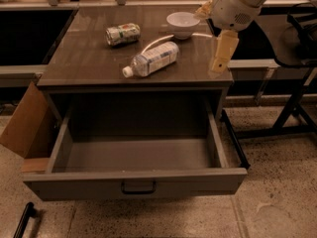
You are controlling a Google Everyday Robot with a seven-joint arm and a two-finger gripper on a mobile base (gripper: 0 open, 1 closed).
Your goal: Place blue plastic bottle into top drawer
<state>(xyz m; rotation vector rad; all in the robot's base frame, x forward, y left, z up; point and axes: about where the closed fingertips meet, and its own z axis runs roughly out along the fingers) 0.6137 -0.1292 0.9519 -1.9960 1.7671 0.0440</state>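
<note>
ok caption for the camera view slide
Gripper hangs over the cabinet top edge near the blue plastic bottle, which lies above the open top drawer.

Dim amber light, glare on tabletop [84, 58], pale jaws bright over its right edge.
</note>
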